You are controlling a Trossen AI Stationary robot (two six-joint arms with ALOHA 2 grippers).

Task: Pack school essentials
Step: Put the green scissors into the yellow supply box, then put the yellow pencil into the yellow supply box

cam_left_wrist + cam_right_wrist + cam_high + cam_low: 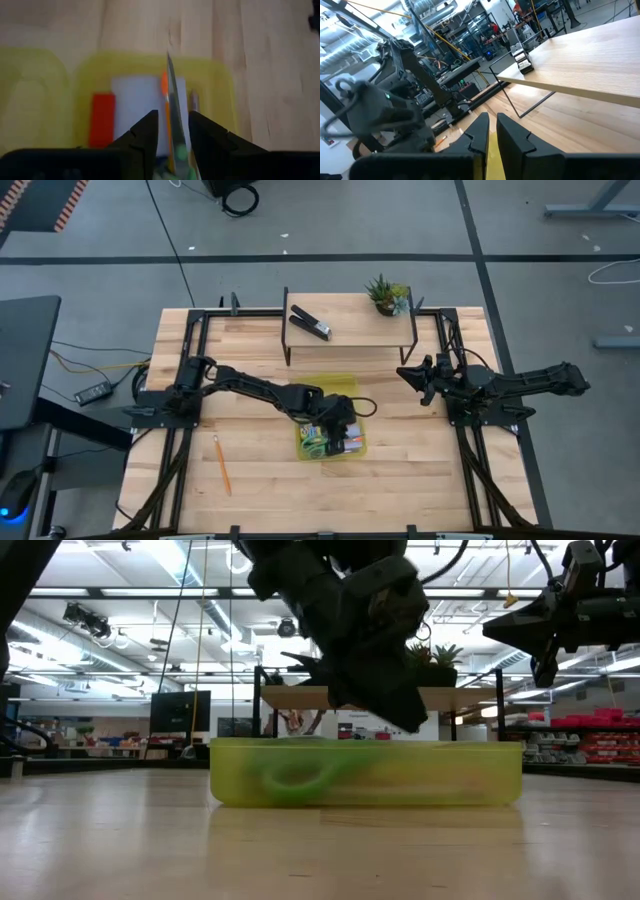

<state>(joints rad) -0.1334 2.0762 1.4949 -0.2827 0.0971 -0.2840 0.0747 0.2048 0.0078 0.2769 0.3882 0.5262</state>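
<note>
The yellow-green box [352,448] sits mid-table. In the left wrist view it holds the red eraser [102,120], the pale blue notepad [135,107], an orange pencil [163,82] and the green-handled scissors [172,107]. My left gripper [173,131] hovers open just above the box. The scissors' blade runs between its fingers with a gap on each side, and the green handle [290,780] rests on the box floor. A second orange pencil [221,465] lies on the table to the left. My right gripper [415,375] waits at the right with a narrow gap between its fingers.
A low wooden shelf [350,335] stands at the far side, carrying the black stapler [310,322] and the small potted plant [387,295]. Bare tabletop lies near and left of the box.
</note>
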